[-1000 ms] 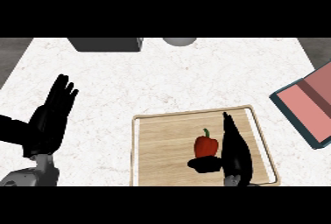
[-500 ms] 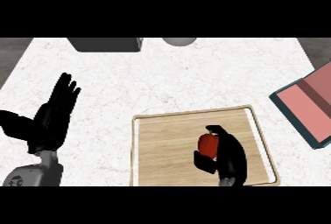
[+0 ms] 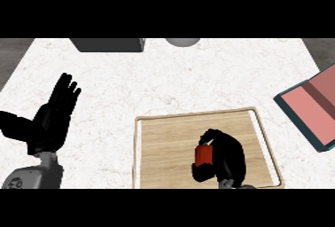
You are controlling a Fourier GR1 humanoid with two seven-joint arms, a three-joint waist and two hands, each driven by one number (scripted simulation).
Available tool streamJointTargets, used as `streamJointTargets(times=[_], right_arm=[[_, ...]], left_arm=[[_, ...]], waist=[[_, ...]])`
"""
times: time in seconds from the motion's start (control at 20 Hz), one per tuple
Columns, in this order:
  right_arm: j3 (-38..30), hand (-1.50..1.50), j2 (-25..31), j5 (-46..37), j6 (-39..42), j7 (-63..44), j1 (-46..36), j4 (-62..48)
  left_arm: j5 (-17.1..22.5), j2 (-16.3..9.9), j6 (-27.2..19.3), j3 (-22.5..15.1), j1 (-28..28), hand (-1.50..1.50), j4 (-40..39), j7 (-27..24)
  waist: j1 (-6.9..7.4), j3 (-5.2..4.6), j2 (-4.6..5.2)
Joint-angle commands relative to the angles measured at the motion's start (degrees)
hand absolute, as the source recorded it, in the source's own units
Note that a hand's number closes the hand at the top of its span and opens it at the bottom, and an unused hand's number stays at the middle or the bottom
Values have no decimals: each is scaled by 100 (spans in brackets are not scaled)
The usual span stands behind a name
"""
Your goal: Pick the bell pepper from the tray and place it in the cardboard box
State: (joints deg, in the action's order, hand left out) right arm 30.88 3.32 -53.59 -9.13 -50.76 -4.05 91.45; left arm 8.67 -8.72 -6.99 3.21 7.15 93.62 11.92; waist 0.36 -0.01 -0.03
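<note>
Change: since a second ago the right hand (image 3: 222,155) has gone from being open on its edge beside the bell pepper (image 3: 203,154) to curling over it; the left hand has barely shifted.
Left hand (image 3: 51,119): well left of the tray, resting open with fingers straight and slightly fanned, pointing up the counter, thumb out to the side; it holds nothing.
Tray (image 3: 163,133): a wooden board with a raised rim on the white counter (image 3: 163,75), the landmark for everything else.
Bell pepper: red, inside the tray toward its lower middle, only its left side showing past the fingers.
Right hand: over the tray's lower right part, fingers and thumb curled round the pepper from the right and above, pinching it between them; whether it is lifted off the wood cannot be told.
Cardboard box (image 3: 314,108): well right of the tray, tilted, pinkish inside with a dark rim, partly cut by the view's edge.
Beyond the tray: a dark grey block (image 3: 108,44) and a grey round object (image 3: 182,41) at the counter's far edge.
Risk: the pepper is rounded and mostly hidden, so the hold may sit off-centre; it could roll out during the lift.
Risk: carrying low to the right could catch the tray rim or the box's near wall.
</note>
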Motion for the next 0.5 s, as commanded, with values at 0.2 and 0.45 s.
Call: streamJointTargets(times=[0.2,0.45], right_arm=[[2014,150,1132,-341,1162,2066,-244,339],[2218,150,1818,-883,676,2464,189,1417]], left_arm=[[-18,65,23,-48,77,0,-152,-70],[13,17,17,74,-152,0,87,-81]], waist=[[34,-3,-9],[-67,1,-16]])
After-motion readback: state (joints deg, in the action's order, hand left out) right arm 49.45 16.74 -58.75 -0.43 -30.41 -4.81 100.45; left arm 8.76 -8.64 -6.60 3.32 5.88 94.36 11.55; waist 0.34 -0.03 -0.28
